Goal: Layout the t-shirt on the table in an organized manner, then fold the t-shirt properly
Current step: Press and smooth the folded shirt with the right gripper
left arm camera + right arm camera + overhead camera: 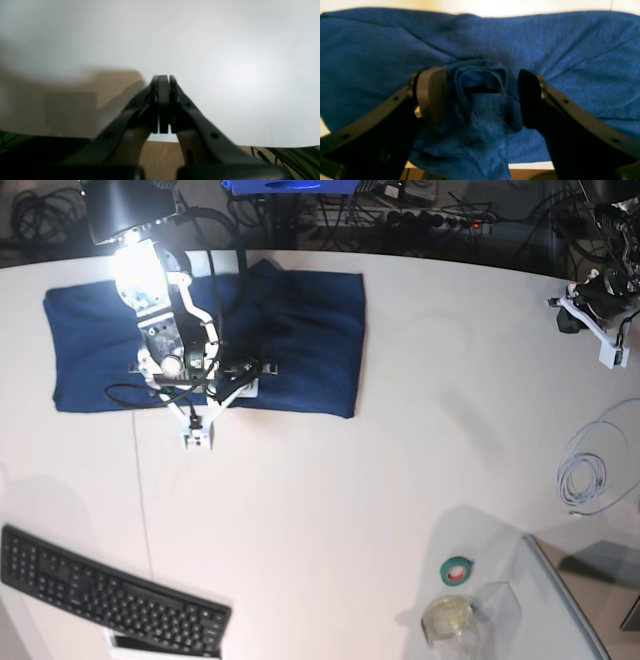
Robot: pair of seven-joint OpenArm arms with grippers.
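The navy-blue t-shirt (pixel 300 330) lies flat as a wide rectangle on the white table (pixel 350 510) at the far left of the base view. My right gripper (pixel 480 97) is open just above it. A bunched fold of the t-shirt (pixel 480 82) stands between its two pads (pixel 431 95), and the flat cloth fills the view behind. The right arm (pixel 170 350) covers the shirt's middle in the base view. My left gripper (pixel 164 78) is shut and empty over bare table (pixel 225 50) near its edge. Its arm (pixel 598 305) is at the far right, well away from the shirt.
A black keyboard (pixel 110 595) lies at the front left. A green tape roll (pixel 458 570), a glass jar (pixel 450 620) and a clear panel (pixel 565 600) sit at the front right. A coiled white cable (pixel 590 470) lies at the right edge. A thin dark seam (pixel 140 500) crosses the table.
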